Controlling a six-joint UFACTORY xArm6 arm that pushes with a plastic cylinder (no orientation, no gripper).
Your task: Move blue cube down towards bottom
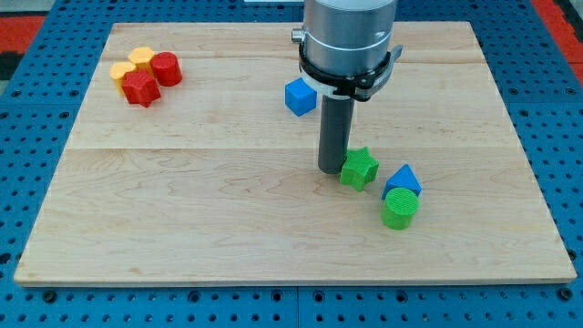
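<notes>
The blue cube (300, 96) sits on the wooden board (182, 210) just above centre, to the left of the arm's grey body. My tip (330, 169) is on the board below and slightly right of the cube, well apart from it. The tip touches or nearly touches the left side of a green star block (360, 168).
A blue triangular block (403, 179) lies right of the green star, with a green cylinder (400, 208) just below it. At the top left are a red cylinder (166, 69), a red star block (140, 88) and two yellow blocks (140, 58), (121, 70).
</notes>
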